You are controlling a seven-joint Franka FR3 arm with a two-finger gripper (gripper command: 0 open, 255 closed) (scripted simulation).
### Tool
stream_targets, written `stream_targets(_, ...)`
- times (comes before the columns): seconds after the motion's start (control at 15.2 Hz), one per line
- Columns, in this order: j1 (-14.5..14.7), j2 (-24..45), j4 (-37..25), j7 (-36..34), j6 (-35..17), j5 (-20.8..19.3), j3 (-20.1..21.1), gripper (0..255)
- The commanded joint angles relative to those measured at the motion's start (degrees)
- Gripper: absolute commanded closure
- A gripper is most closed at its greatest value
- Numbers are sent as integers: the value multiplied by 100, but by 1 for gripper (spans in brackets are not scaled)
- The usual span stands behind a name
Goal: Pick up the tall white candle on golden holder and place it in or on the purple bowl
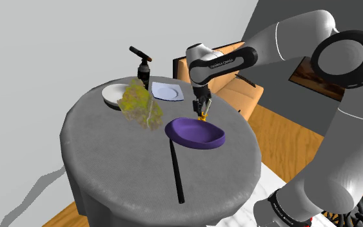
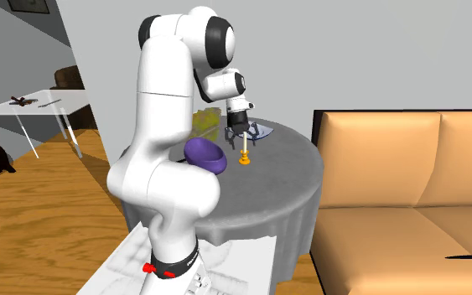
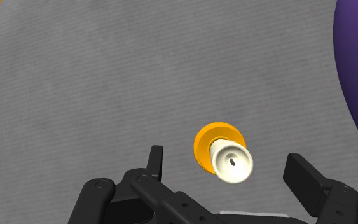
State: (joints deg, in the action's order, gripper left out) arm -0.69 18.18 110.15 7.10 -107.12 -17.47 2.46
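Gripper (image 1: 202, 109) of a white Franka arm is hanging, pointing down, over a round table (image 1: 109, 161) w/ grey cloth. Its two black fingers (image 3: 156, 164) are standing apart on either side of the tall white candle (image 3: 233, 163), and neither is touching it in the wrist view, so nothing is being held. Candle is standing upright on its golden holder (image 3: 206, 137), which is resting on the cloth just beside the purple bowl (image 1: 196, 134) w/o touching it: on the bowl's far side in the shoulder view, to its right in the second exterior view. Bowl is sitting near the table's middle. A long black rod (image 1: 176, 173) is lying on the cloth, running from the bowl's near rim toward the table's near edge in the shoulder view. Toward the back of the table in that view, a yellow-green see-through object (image 1: 140, 103) is standing in front of a round white plate (image 1: 112, 95), w/ a dark bottle-like item (image 1: 144, 64) & a square white plate (image 1: 167, 92) nearby. An orange sofa (image 2: 401, 193) is sitting beside the table at the second exterior view's right. A white table (image 2: 41, 105) is standing well apart at that view's left, on wooden floor (image 2: 49, 218).
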Motion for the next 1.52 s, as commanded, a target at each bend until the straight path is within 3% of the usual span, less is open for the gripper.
stream_targets(0.0, -23, 30, 169, -28, -202, -31, -18, 0)
stream_targets(0.53, -24, 30, 169, -27, -201, -31, -18, 0)
stream_targets(0.59, -24, 30, 169, -27, -201, -31, -18, 255)
stream_targets(1.19, -24, 30, 169, -28, -202, -31, -18, 255)
stream_targets(1.45, -21, -140, 82, 46, 45, 3, -9, 255)
